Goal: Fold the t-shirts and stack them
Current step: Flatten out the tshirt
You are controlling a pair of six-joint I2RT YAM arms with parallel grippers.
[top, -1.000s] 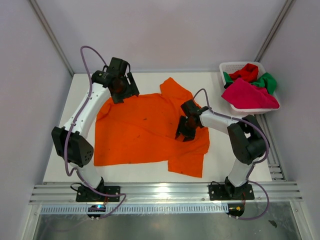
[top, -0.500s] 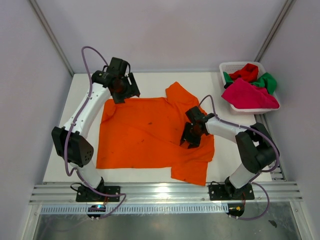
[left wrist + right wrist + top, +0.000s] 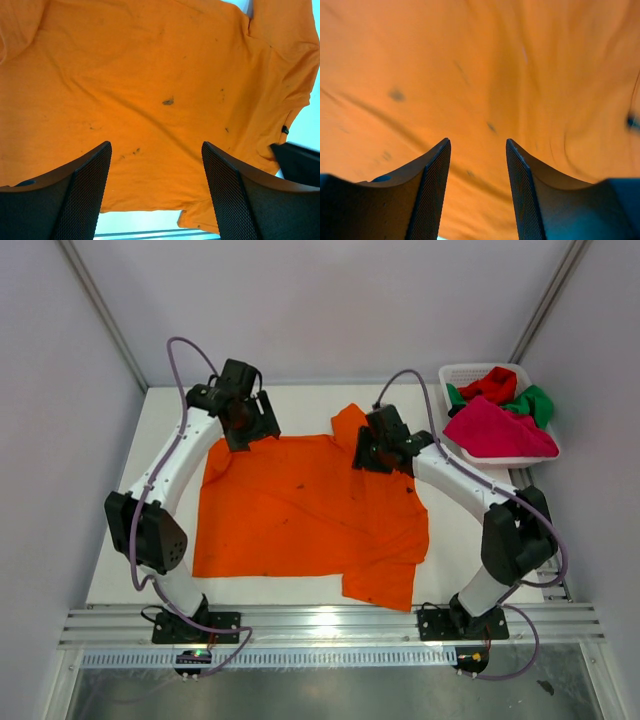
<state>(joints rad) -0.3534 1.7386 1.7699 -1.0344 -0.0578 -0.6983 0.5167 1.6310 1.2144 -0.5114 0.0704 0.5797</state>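
One orange t-shirt point(image 3: 300, 510) lies spread flat mid-table. My left gripper point(image 3: 156, 145) hangs over its 11 o'clock corner with fingers wide apart and empty. My right gripper point(image 3: 478, 142), fingers parted and empty, is at 1 o'clock, and more t-shirts point(image 3: 495, 430) fill the white basket point(image 3: 455, 375) at 2 o'clock.

Orange t-shirt point(image 3: 300, 510) lies spread flat on the table point(image 3: 450, 562), dark-specked; magenta-pink t-shirt point(image 3: 495, 430), red t-shirt point(image 3: 492, 383) and green t-shirt point(image 3: 536, 402) sit crumpled in the white basket point(image 3: 497, 460).

The orange t-shirt point(image 3: 300, 510) is showing soft matt cloth with dark specks; the left fingers point(image 3: 85, 190) are showing finely meshed matt black faces; the table point(image 3: 300, 400) is looking smooth.
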